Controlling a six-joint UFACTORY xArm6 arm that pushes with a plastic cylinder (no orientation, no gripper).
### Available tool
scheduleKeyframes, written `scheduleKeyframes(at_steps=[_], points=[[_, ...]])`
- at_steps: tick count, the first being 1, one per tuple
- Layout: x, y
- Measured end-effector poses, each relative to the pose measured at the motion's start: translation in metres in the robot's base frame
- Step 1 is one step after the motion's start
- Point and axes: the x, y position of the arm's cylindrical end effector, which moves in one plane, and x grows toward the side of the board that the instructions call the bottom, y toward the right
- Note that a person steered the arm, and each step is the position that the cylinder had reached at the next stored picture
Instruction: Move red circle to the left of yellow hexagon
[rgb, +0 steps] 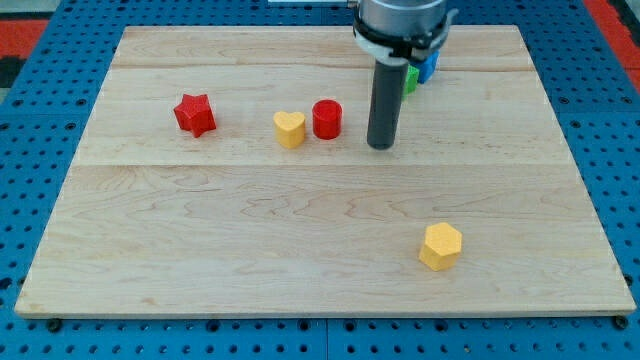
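The red circle (327, 119) is a short red cylinder at the upper middle of the wooden board. The yellow hexagon (441, 246) lies at the lower right, far below and to the right of the red circle. My tip (381, 146) rests on the board just right of the red circle, a small gap apart from it and slightly lower. The dark rod rises from it to the arm at the view's top.
A yellow heart (290, 129) sits just left of the red circle. A red star (195, 114) lies further left. A green block (410, 79) and a blue block (429, 66) are partly hidden behind the rod near the board's (200, 260) top edge.
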Motion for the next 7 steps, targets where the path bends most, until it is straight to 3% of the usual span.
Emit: scheduleKeyframes(at_steps=[2, 4, 7], points=[[-0.027, -0.020], [-0.039, -0.095], [0.011, -0.129]])
